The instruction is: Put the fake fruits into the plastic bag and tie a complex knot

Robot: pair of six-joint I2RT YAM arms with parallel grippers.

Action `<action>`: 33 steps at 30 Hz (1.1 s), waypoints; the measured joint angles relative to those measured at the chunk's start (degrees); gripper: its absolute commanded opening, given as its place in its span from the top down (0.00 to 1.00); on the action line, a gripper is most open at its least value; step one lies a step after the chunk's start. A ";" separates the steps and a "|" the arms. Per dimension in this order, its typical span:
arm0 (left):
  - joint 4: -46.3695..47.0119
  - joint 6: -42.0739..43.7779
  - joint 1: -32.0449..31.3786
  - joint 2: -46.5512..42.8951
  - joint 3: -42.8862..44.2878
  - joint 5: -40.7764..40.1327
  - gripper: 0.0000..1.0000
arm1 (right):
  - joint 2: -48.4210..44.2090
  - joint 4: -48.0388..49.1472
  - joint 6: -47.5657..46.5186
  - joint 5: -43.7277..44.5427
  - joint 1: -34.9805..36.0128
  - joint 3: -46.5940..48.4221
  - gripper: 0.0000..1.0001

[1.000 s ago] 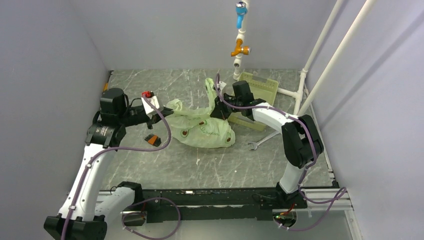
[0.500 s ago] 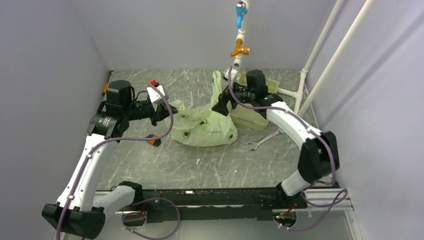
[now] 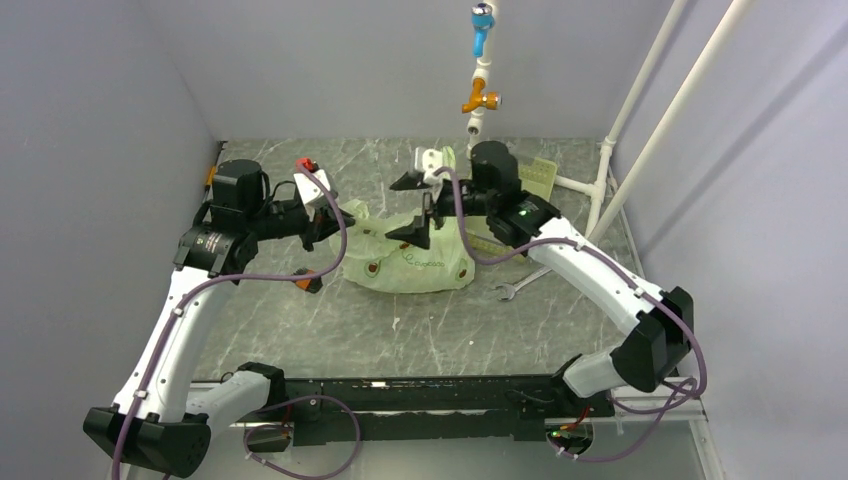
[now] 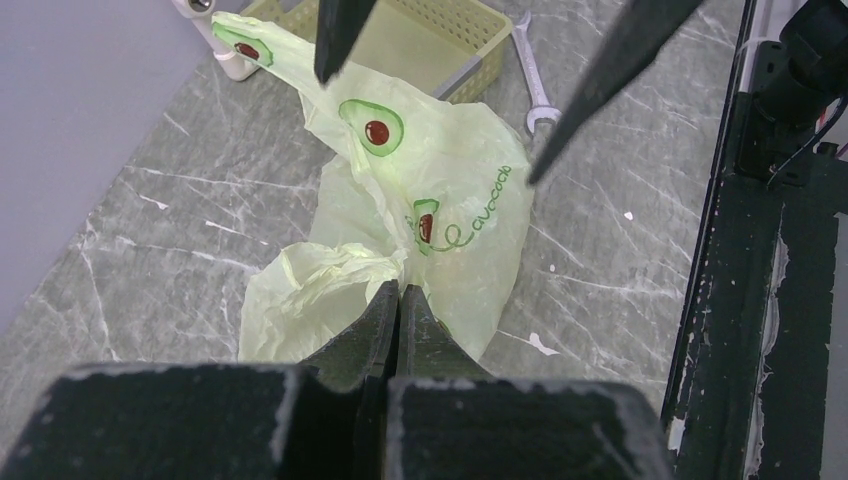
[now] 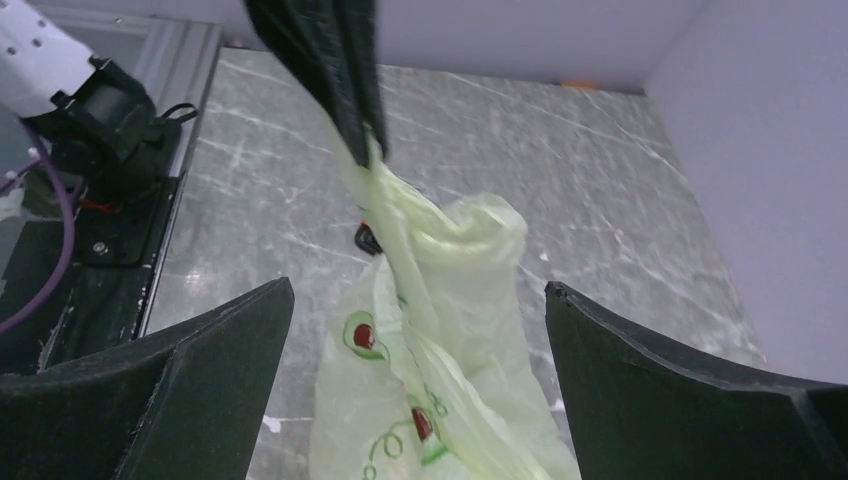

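Observation:
The plastic bag (image 3: 412,262) lies crumpled mid-table, pale green with avocado prints. My left gripper (image 3: 333,216) is shut on a twisted handle at the bag's left end, pulling the film taut (image 4: 398,290). In the right wrist view the left gripper (image 5: 368,140) pinches that strand from above. My right gripper (image 3: 411,209) hangs open over the bag, jaws wide, holding nothing (image 5: 418,288). Its dark fingers (image 4: 620,60) show at the top of the left wrist view above the bag (image 4: 440,200). The fake fruits are hidden from every view.
A pale green tray (image 3: 538,172) stands behind the right arm at the back. A steel wrench (image 3: 520,282) lies right of the bag. A small orange-and-black block (image 3: 308,283) sits under the left arm. A white pipe with valves (image 3: 481,100) hangs at the back.
My right gripper opened, let go of the bag's raised handle and swung left over the bag; the handle dropped. My left arm stayed about in place, still shut on the bag.

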 measured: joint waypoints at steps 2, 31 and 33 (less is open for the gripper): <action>0.00 0.02 -0.07 0.02 0.00 0.02 1.00 | 1.11 0.68 -1.86 -0.04 2.60 0.09 0.01; 1.99 -2.75 -0.02 1.14 1.01 1.07 0.82 | 13.90 8.35 -10.97 0.24 7.85 -1.03 1.00; 2.97 -3.67 0.13 0.92 1.07 1.11 0.53 | 13.88 9.09 -10.95 0.07 7.91 -1.05 1.00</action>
